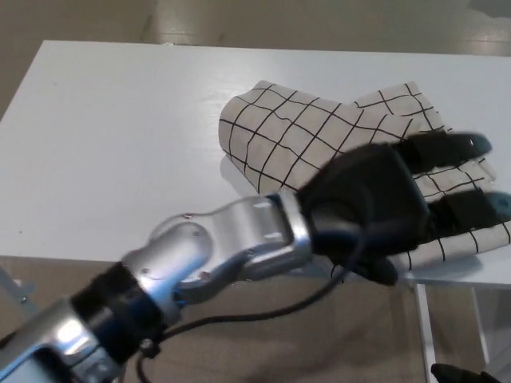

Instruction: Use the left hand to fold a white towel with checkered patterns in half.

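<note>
A white towel with a black checkered grid [295, 132] lies on the right part of the white table [112, 152]. It is bunched, with a rounded fold along its left side and its far right corner turned over. My left arm reaches in from the lower left. My left hand [391, 203] hovers over or rests on the towel's near right part and hides it. The fingers [451, 148] are stretched out and apart, pointing right, with no cloth pinched between them. The hand looks slightly blurred. My right hand shows only in part.
The table's near edge runs just below the hand, and a white table leg [425, 335] stands under it. A black cable [263, 311] hangs from my wrist. A small dark shape [471, 373] sits at the bottom right corner; it is part of my right hand. Beige floor surrounds the table.
</note>
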